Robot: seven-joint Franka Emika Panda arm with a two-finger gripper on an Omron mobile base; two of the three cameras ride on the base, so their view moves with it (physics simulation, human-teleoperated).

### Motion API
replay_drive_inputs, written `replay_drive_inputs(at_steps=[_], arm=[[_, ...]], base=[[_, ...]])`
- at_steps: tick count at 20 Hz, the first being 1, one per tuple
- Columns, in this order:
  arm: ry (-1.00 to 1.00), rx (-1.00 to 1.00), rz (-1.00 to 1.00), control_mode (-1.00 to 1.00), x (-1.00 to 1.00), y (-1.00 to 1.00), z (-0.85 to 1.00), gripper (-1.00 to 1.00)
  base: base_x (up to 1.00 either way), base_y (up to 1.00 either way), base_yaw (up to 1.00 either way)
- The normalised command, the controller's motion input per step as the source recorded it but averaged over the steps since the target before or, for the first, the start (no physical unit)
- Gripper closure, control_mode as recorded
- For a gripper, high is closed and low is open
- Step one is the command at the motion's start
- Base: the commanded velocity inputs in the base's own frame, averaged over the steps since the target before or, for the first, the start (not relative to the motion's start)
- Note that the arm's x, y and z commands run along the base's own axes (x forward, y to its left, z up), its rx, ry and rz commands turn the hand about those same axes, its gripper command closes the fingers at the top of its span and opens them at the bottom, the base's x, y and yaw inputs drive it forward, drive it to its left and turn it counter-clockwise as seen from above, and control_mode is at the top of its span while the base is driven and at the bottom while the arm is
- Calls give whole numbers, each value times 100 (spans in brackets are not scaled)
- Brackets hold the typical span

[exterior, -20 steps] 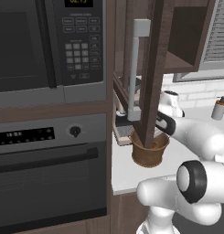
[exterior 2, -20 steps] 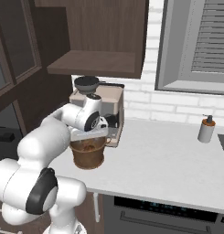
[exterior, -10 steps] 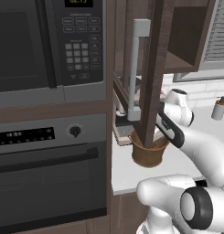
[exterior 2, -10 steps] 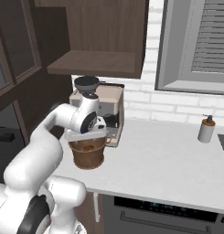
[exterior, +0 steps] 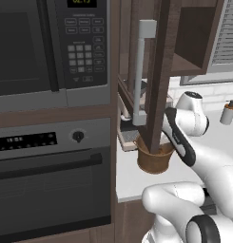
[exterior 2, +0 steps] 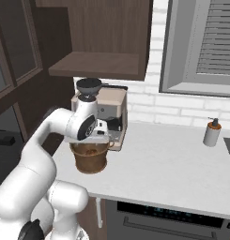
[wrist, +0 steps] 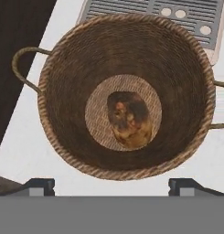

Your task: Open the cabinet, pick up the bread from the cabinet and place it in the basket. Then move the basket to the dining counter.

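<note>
The bread [wrist: 128, 119] lies on the floor of the basket [wrist: 67, 68], at the centre of the hand view, so the remaining job looks to be carrying the basket to the dining counter. The gripper [wrist: 111, 185] hangs directly above the basket with its two tips spread wide at the bottom corners of that view, and it has hold of nothing.

The main risk I see is the grab itself. The thin handle loops [wrist: 22, 68] sit at the far left and right edges of the hand view, so a straight descent would close on air or on the bread. A pinch on the rim alone could tilt the basket (it tapers toward its base) and spill the load.

The open cabinet door [exterior: 158, 76] hangs just over the basket in the left base view, and the coffee machine [exterior 2: 109, 112] stands just beside it in the right base view. A careless lift could strike either.
</note>
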Motion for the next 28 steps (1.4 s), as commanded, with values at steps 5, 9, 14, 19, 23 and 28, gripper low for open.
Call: replay_drive_inputs(at_steps=[5,9,14,19,23,28], arm=[[2,0,-38,-100,0,-29,-7,-100],[2,1,-37,-100,14,-39,-11,-100],[6,5,-27,-100,16,-24,-1,-100],[17,4,-13,-100,29,-6,-12,-100],[15,6,-5,-100,30,0,-19,-100],[14,8,-2,-100,29,0,-26,-100]], base=[[0,0,0],[0,0,0],[0,0,0],[0,0,0],[0,0,0],[0,0,0]])
